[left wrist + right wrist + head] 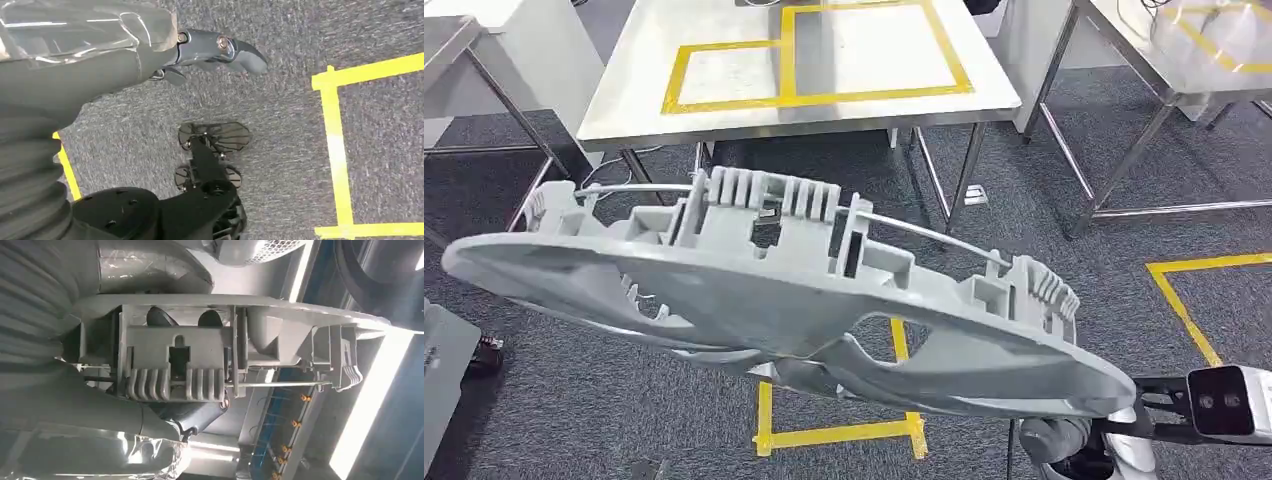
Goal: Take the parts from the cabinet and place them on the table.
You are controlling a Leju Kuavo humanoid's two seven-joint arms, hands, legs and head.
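Note:
A large grey plastic part [774, 290], a long curved panel with ribs, clips and a thin metal rod, hangs tilted in the air close in front of me. My right hand [190, 412] grips it at its ribbed clip block [175, 362]: the thumb lies against one side and dark fingertips [160, 317] against the other. In the head view the part hides that hand, and the right arm [1074, 440] comes in low on the right. My left hand [220, 50] hangs over the carpet and holds nothing. A steel table [644, 90] marked with yellow tape stands ahead, beyond the part.
Another steel table [1164, 60] stands at the right and a third table [454, 40] at the far left. Grey carpet carries yellow tape marks [839, 435] under the part and a yellow corner [1184, 290] on the right. Open carpet lies between me and the taped table.

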